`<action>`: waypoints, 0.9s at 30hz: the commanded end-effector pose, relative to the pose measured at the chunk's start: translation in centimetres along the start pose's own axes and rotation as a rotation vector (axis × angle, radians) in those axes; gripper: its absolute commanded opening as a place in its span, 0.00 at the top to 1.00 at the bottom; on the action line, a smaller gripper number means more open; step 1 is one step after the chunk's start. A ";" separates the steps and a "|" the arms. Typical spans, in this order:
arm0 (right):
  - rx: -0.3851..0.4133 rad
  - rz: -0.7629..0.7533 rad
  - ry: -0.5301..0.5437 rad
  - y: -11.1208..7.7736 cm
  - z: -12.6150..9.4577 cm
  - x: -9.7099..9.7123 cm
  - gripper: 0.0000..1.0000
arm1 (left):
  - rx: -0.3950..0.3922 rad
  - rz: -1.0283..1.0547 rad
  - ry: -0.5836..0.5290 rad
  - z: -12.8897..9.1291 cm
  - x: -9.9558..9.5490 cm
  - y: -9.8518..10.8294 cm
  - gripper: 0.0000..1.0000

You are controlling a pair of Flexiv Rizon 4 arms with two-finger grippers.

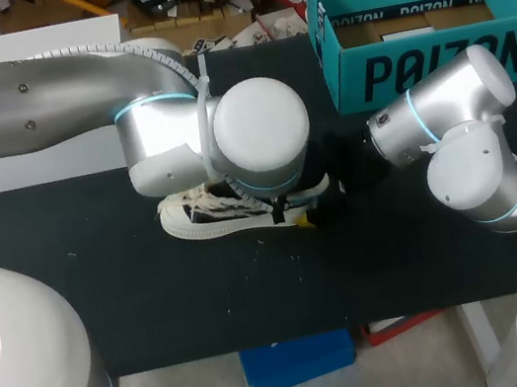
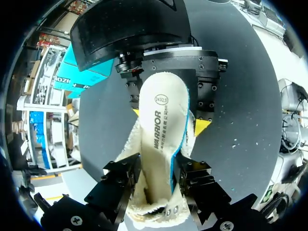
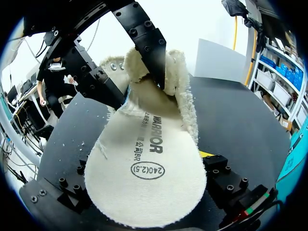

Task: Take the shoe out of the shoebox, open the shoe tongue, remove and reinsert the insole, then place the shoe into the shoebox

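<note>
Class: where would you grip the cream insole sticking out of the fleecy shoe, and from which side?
Grip the cream insole at its rounded free end, coming in lengthwise towards the fleece-lined white shoe, one finger on each long edge, as the right gripper does; the other end sits inside.

One table (image 1: 208,303), one shoe (image 1: 205,221), one insole (image 2: 161,110) and one shoebox (image 1: 436,62) are counted. Two grippers are recorded: the left gripper (image 2: 156,178) and the right gripper (image 2: 168,119).

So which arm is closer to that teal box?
Right. The right arm sits just in front of the shoebox; the left arm is farther off, over the shoe.
</note>
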State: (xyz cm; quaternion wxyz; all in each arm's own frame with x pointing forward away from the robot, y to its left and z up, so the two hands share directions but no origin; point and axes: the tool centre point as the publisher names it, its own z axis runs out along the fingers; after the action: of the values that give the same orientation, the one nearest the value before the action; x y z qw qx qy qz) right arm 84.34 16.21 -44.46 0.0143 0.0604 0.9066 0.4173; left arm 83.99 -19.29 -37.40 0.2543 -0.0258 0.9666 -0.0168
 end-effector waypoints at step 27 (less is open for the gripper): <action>0.002 0.001 -0.001 0.1 0.2 0.1 1.00 | -0.010 0.042 -0.141 1.4 1.2 -1.8 0.56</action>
State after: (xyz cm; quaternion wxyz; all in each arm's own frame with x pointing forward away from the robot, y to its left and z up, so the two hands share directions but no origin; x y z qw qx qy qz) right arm 84.32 16.22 -44.47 0.0144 0.0604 0.9066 0.4173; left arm 83.62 -20.76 -38.53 0.3202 -0.0069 0.9473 -0.0057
